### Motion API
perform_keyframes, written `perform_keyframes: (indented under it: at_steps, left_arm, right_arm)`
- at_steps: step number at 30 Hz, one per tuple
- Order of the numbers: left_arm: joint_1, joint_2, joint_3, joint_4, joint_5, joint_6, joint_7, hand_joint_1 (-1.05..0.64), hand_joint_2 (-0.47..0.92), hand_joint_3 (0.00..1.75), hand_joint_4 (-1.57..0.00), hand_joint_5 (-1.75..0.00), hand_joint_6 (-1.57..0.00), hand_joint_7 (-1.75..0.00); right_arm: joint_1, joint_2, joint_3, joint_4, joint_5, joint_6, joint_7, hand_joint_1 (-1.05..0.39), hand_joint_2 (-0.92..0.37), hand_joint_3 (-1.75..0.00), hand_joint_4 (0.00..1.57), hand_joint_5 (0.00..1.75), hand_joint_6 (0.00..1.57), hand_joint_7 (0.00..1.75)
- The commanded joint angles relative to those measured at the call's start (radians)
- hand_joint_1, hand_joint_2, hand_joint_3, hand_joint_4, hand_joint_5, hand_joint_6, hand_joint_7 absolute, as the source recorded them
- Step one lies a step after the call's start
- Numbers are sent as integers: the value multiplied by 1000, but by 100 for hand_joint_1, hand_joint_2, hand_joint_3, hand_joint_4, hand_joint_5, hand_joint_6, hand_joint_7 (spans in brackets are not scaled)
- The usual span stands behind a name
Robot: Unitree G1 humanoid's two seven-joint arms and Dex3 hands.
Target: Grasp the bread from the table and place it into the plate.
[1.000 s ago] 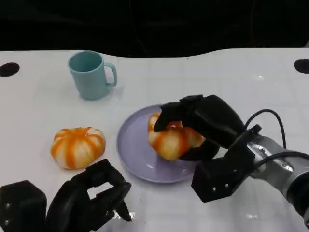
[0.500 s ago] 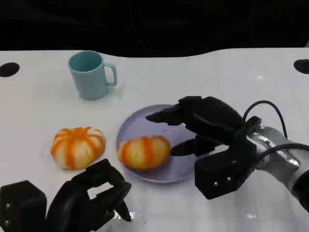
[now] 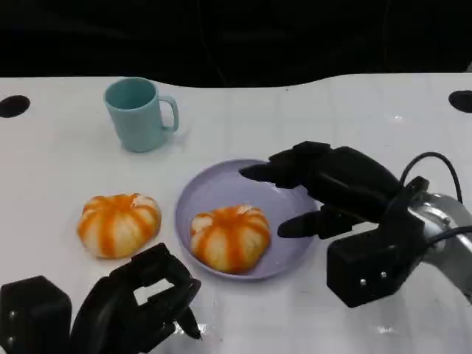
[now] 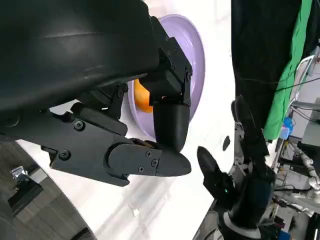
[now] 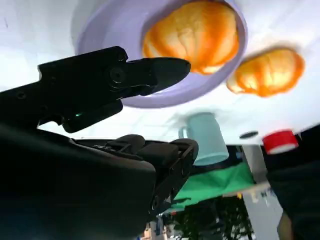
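My right robot hand point(image 3: 317, 195) hangs over the far right part of the plate point(image 3: 203, 193), fingers spread and holding nothing. The bread point(image 3: 229, 236) lies inside the plate, on its near left side, close to the rim there and clear of my fingers. From the right wrist view the bread point(image 5: 192, 34) sits well within the purple plate point(image 5: 100, 30), with my fingertips point(image 5: 170, 67) hanging apart from it.

My left robot hand point(image 3: 140, 302) hangs above the near edge of the tabletop point(image 3: 369, 118), fingers curled in on nothing. A second bread point(image 3: 118, 223) lies on the tabletop just left of the plate, well apart from my right robot hand. A teal mug point(image 3: 139, 114) stands farther back on the left.

I judge one bread placed, so the risks lie in what follows. If I draw my right robot hand away low, a finger could catch the plate's rim and slide it, or tip the bread, which sits close to the near edge, out over the rim. If the second bread is to follow, my left robot hand sits nearest it; reaching with fingers curled as they are could shove the bread toward the plate instead of gripping it. Setting it down beside the first could crowd the plate and push one off.
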Motion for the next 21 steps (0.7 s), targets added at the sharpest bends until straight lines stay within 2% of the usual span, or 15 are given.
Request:
perform_keyframes:
  at_steps: [1,5,9,11,13,16,18,21]
  left_arm:
    - [-1,8,8,6,3,-11,3,-57,92,28,-74,-175,-64,-156]
    - [0,8,5,1,6,-8,6,-56,92,29,-74,-175,-64,-155]
    - [-2,6,6,1,5,-3,9,-57,92,29,-74,-175,-64,-155]
    - [-1,4,6,0,4,-3,9,-57,92,29,-74,-175,-65,-156]
    - [-1,3,7,0,1,-3,8,-56,92,29,-74,-175,-65,-157]
    - [2,3,7,-3,1,-3,7,-56,92,29,-74,-175,-64,-157]
    - [3,4,5,-8,8,1,13,-57,92,29,-74,-175,-64,-157]
    - [4,6,4,-14,13,5,17,-57,92,29,-72,-175,-64,-157]
  right_arm:
    - [52,-44,-43,-66,36,-25,-2,-65,-92,-20,32,44,48,8]
    - [119,-55,-90,-129,82,-37,-5,-60,-92,-17,51,54,64,15]
    - [196,-65,-136,-208,140,-17,24,-56,-92,-14,65,64,76,20]
    - [242,-75,-160,-247,176,-17,40,-50,-92,-12,68,83,85,23]
    - [277,-84,-177,-272,198,-24,50,-48,-92,-12,69,91,87,25]
    - [349,-98,-211,-317,253,-30,71,-42,-92,-13,70,114,94,37]
    - [401,-106,-235,-356,306,-22,98,-42,-92,-15,68,135,82,76]
    - [475,-116,-264,-432,396,27,161,-42,-92,-20,66,151,68,109]
